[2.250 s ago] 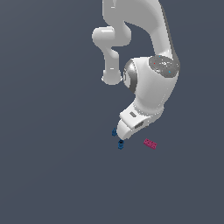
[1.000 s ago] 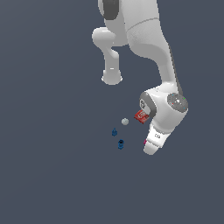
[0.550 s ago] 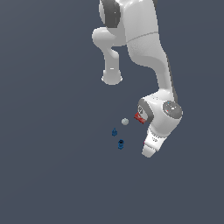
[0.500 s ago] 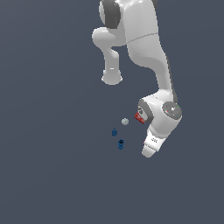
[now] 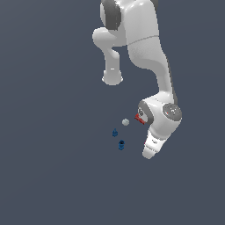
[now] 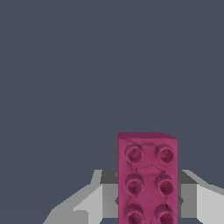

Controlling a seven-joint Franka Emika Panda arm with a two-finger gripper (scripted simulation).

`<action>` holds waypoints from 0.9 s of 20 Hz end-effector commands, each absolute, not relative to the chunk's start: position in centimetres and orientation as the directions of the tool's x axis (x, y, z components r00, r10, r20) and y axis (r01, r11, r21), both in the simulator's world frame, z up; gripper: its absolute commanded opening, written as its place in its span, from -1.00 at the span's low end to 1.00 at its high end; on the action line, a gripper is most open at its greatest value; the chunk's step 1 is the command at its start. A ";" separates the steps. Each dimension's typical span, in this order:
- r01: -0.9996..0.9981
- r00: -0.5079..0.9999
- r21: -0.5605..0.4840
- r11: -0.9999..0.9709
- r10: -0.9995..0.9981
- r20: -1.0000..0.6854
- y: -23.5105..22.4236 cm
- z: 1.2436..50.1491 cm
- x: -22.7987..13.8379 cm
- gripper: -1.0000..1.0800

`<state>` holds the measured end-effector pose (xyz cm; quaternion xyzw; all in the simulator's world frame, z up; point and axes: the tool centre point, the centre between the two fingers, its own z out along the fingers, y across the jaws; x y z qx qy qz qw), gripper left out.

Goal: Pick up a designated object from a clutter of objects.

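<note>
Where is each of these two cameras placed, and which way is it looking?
Exterior view: off the arm, at a distance, facing the whole arm and the small items beside it: a pale ball, two dark-blue pieces, a red packet.
Wrist view: on the wrist, looking along the gripper at the magenta brick between its grey fingers.
Shared: only the gripper; the brick is hidden in the exterior view.

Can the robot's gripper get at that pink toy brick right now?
Probably yes. In the wrist view the pink brick sits between the gripper's grey fingers, nothing else near it. Whether they already squeeze it is unclear.
</note>
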<state>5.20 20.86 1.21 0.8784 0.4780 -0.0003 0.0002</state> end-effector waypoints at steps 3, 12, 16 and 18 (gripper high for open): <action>0.840 0.543 0.000 -0.543 0.840 0.000 20.9 1.2 5.2 -1.00; 0.840 0.543 0.000 -0.543 0.840 0.000 19.0 2.7 5.4 -1.00; 0.840 0.543 0.001 -0.543 0.840 -0.001 16.5 4.5 5.7 -1.00; 0.840 0.543 0.001 -0.543 0.840 -0.001 14.9 5.7 5.8 -1.00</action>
